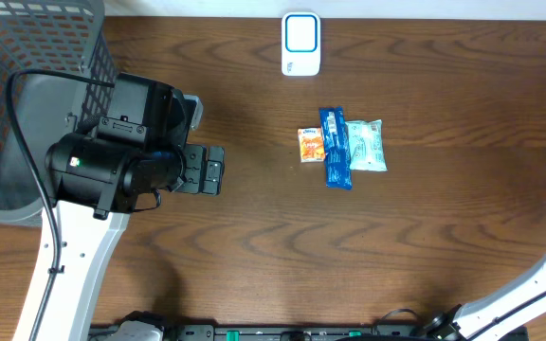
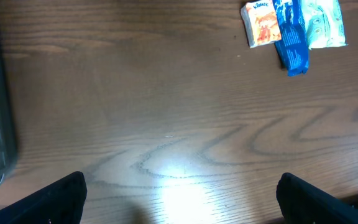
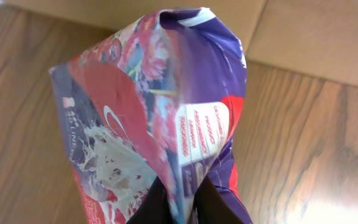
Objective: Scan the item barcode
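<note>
Closest to us, the right pincer [image 3: 176,205] is squeezed tight on the bottom edge of a crinkly purple bag [image 3: 148,112], and the bag stands up above the brown wood. We think this bag is the thing to scan. We cannot find it in the view from above, so it must be off to the right side, where only a bit of the right arm [image 1: 529,289] shows. The left pincer [image 2: 180,199] has its two fingers wide apart, holds nothing, and hangs over a bare part of the bench [image 1: 254,256]. A little farther on, three small packs lie side by side and touching: an orange packet [image 1: 310,145], a blue packet [image 1: 336,149] and a pale green packet [image 1: 366,145]. Farthest away, at the back edge, sits the white and blue scanner [image 1: 300,44], and a grey wire basket [image 1: 27,57] fills the left corner. So the picking up looks done. What is left, we think, is to carry the bag across to the scanner and turn its barcode toward it. We see no barcode on the side facing us. The bench is dark wood with wavy lines and a shiny spot of light.
</note>
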Robot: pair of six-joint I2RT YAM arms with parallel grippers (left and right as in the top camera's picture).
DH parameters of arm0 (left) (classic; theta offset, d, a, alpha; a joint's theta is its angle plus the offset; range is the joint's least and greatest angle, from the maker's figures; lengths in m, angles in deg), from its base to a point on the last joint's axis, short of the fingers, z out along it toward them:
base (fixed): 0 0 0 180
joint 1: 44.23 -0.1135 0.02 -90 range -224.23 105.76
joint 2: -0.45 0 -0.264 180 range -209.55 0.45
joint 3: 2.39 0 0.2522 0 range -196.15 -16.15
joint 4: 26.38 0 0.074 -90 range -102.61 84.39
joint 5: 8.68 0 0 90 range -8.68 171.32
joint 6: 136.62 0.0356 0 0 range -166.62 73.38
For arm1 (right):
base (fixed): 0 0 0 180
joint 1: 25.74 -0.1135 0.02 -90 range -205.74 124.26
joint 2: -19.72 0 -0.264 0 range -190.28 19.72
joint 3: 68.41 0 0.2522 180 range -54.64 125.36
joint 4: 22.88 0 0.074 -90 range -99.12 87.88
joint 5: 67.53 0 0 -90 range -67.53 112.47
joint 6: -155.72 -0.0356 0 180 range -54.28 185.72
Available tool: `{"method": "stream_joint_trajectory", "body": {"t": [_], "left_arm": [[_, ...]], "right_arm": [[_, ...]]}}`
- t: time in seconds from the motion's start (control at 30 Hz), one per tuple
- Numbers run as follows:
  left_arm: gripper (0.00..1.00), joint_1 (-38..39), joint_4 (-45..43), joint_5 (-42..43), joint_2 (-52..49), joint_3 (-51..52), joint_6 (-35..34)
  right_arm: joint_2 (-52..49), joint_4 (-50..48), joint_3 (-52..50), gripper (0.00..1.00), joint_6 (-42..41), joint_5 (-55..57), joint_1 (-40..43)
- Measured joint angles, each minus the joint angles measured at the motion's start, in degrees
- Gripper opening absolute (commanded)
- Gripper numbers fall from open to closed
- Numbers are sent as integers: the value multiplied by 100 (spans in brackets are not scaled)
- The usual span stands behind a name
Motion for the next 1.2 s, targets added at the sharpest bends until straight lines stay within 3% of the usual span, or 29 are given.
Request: {"method": "stream_joint_trajectory", "body": {"t": [0.07, 0.1, 0.2, 0.23, 0.3, 0.37, 0.63, 0.9, 0.97, 1.1, 1.2], "left_arm": [[98, 0, 0, 0, 0, 0, 0], [98, 0, 0, 0, 0, 0, 0], [98, 0, 0, 0, 0, 0, 0], [98, 0, 0, -2, 0, 0, -2], [98, 0, -2, 0, 0, 0, 0], [98, 0, 0, 0, 0, 0, -2], [98, 0, 0, 0, 0, 0, -2], [98, 0, 0, 0, 0, 0, 0], [98, 0, 0, 0, 0, 0, 0], [98, 0, 0, -2, 0, 0, 0], [98, 0, 0, 0, 0, 0, 0]], "right_arm": [[-94, -59, 0, 9, 0, 13, 85], [-146, -72, 0, 16, -2, 13, 118], [-286, -101, 0, 52, 11, 17, 179], [-321, -98, -2, 58, -2, 15, 181], [-389, -57, -2, 66, 39, 13, 181], [-428, -7, -2, 68, 33, 11, 177], [-407, 192, -2, 58, 166, -566, 170], [-70, 409, 0, 59, 813, -2605, -319], [-37, 592, 0, 52, 979, -2804, -601], [-33, 997, 0, 24, 1213, -2350, -1281], [-33, 1307, 0, 22, 1233, -1742, -1565]]}}
